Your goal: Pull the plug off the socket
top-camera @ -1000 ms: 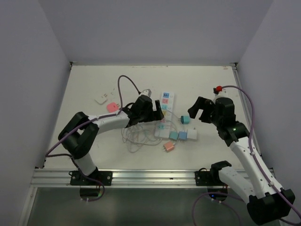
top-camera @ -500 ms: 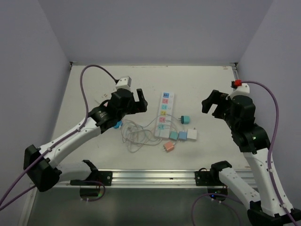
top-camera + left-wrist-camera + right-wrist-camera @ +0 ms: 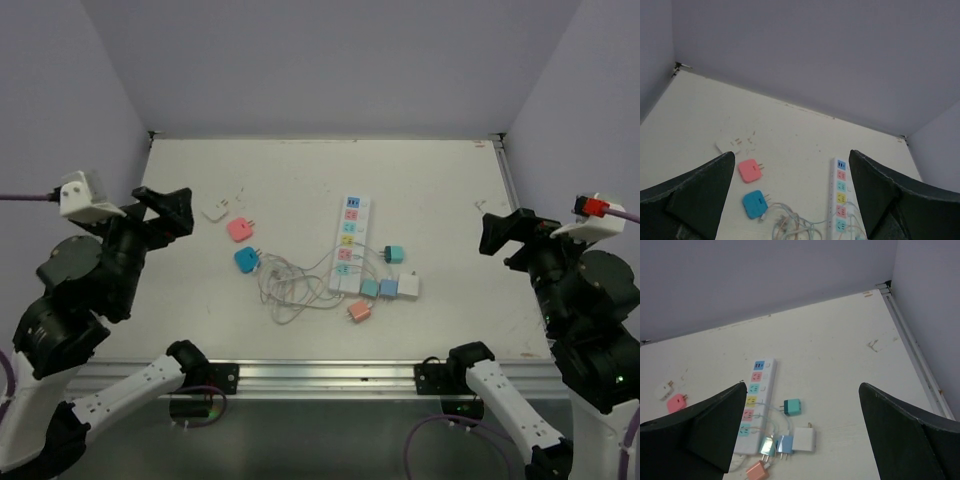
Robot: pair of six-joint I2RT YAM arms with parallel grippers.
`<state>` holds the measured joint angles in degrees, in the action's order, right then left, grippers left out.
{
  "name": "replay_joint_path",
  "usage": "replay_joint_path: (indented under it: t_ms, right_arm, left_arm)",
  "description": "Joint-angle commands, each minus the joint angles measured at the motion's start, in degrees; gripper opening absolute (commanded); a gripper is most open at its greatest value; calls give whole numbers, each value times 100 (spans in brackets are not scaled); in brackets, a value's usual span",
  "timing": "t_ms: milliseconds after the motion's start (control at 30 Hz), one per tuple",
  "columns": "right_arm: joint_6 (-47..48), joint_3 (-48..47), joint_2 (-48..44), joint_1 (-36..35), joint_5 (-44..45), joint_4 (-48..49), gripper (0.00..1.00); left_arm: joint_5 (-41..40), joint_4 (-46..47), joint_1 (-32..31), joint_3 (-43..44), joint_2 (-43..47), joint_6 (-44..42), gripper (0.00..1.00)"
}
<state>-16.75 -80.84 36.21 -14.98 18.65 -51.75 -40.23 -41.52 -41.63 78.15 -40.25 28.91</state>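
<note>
While raised well above the counter point(image 3: 450, 180) at its left edge, spread wide and gripping nothing: the left hand point(image 3: 165, 212). Likewise lifted at the right edge, fingers fully parted and empty: the right hand point(image 3: 510, 238). Both well apart from everything lying on the counter.

Near the middle, lying flat with its long axis running away from the arm bases: the socket point(image 3: 352, 243), white, pastel outlet faces up. In the right wrist view, all six faces in plain sight. Draped across its near half and spilling out to its left: a loose tangle of thin cords point(image 3: 288, 290).

Just right of the socket, level with its lower half and apart from it: a teal plug point(image 3: 394, 254). Beside the socket's near end, close together in a row: a pale teal cube point(image 3: 370, 288), a blue cube point(image 3: 388, 289) and a white cube point(image 3: 408, 286). Just nearer than those: a salmon plug point(image 3: 360, 311).

Left of the socket, well apart from it: a blue plug point(image 3: 247, 260) at the edge of the cords, a pink plug point(image 3: 239, 229) just beyond it, and a small white plug point(image 3: 214, 210) farther left still.
</note>
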Motion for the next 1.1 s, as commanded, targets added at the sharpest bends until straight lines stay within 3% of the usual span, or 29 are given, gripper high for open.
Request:
replay_joint_path:
  t_ms: [0,433,1067]
  right_arm:
    - [348,-99,-183,4,165,-283,99]
    - [603,446,-1388,4,130,288,99]
    - [717,797,-1335,4,-2,464,99]
  left_arm:
    - [-731,-840,32,218,306,-482,100]
    - [-1365,-1394,32,166,1739,-377,100]
    - [-1339,-1122,23,-335,1749,-166,100]
